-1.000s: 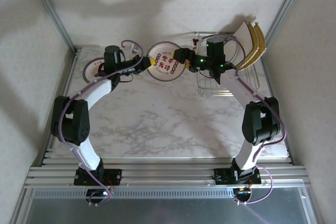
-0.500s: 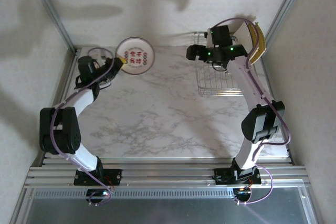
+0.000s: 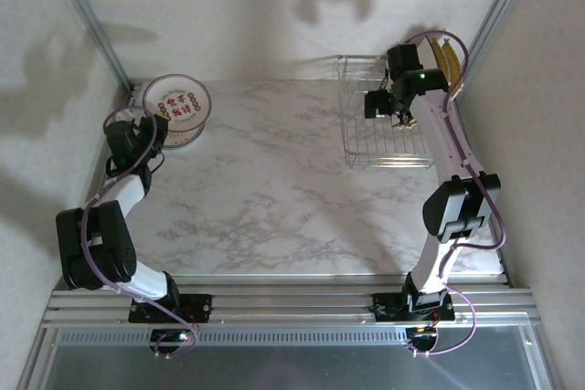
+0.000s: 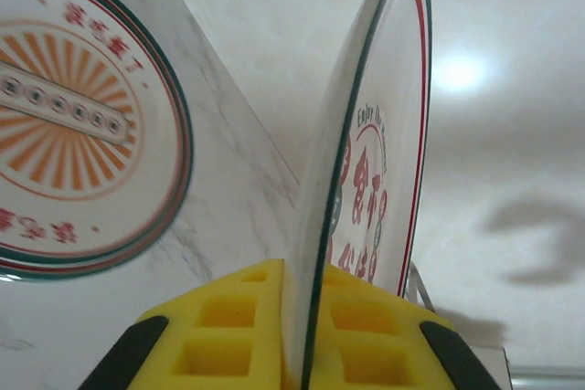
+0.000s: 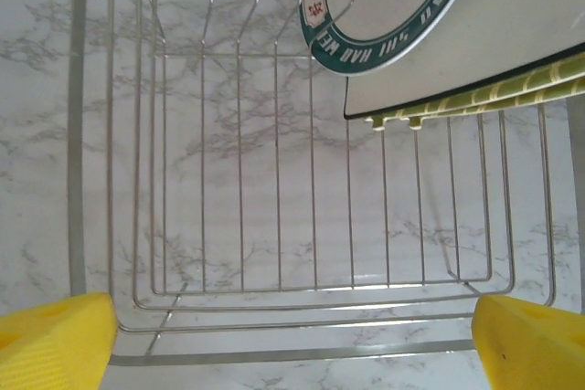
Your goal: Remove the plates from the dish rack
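Lower middle of the left wrist view: left claw (image 4: 302, 328), yellow foam pads, clenched on a thin round glossy plate (image 4: 366, 134) held upright; flat plate (image 4: 82, 125) at upper left on marble table (image 4: 239, 216). Right wrist view: right claw (image 5: 292, 340) released wide above silver wire rack (image 5: 238, 180); round plate (image 5: 384, 6) and square plates (image 5: 498, 38) at upper right, inside it.

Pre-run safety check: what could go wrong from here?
1. The left gripper pinches the held round plate at its rim, so it could slip or clack onto the plate on the table.
2. The open right gripper, over the dish rack, could snag wires or knock the leaning square plates.
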Tool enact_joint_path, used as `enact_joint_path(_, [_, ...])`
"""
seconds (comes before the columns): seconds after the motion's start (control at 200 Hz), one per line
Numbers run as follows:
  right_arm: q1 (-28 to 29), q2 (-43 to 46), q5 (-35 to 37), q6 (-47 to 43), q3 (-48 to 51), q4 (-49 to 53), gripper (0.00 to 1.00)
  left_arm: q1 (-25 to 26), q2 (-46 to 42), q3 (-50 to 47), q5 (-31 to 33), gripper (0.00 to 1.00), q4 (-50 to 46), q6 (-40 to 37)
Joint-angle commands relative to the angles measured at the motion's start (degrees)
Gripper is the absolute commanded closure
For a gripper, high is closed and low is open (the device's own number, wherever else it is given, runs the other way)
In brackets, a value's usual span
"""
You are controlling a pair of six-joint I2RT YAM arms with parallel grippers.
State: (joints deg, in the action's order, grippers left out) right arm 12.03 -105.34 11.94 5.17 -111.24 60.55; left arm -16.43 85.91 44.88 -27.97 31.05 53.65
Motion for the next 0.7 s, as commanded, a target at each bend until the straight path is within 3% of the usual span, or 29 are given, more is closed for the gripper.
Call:
enact_joint_path(0.0, [0.17, 1.31, 1.30, -1.35, 1.70, 0.51, 0.01, -1.79, 1.05, 0.44, 1.84, 1.00, 2.93, -0.70])
enact_joint_path(0.691, [-0.03, 2.46, 2.65, -2.38, 1.99, 0.82, 0.01, -4.41, 18.16, 6.75, 2.21, 1.00, 6.57, -1.54])
